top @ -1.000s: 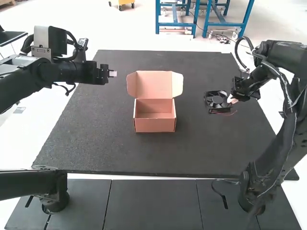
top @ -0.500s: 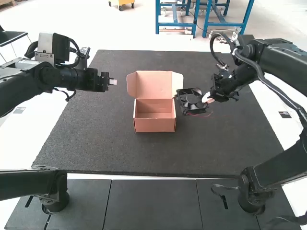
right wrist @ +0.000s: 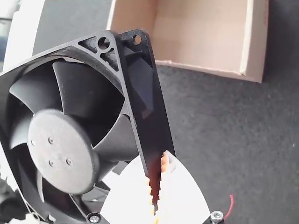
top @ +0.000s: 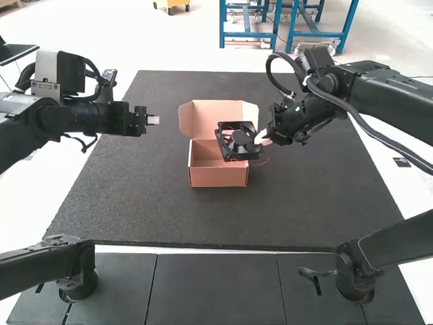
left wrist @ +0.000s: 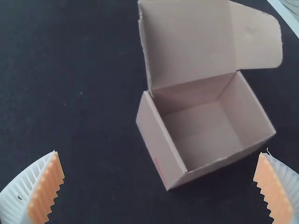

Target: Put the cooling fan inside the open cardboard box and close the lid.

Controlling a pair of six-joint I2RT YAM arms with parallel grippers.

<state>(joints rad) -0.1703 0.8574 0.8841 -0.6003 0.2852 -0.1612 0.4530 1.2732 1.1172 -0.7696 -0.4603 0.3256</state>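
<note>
A: Where is the fan?
B: The black square plastic cooling fan is pinched on edge in my right fingers, over the open brown cardboard box.
A: Other arm?
B: My left fingers are spread wide, beside the box.

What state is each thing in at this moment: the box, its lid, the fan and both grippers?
cardboard box: upright on the mat, open, nothing inside.
lid: standing up at the back, not closed.
cooling fan: off the mat, held on edge over the box's right side, not yet inside.
right gripper: shut on the fan's frame.
left gripper: open, holding nothing, left of the box.
</note>
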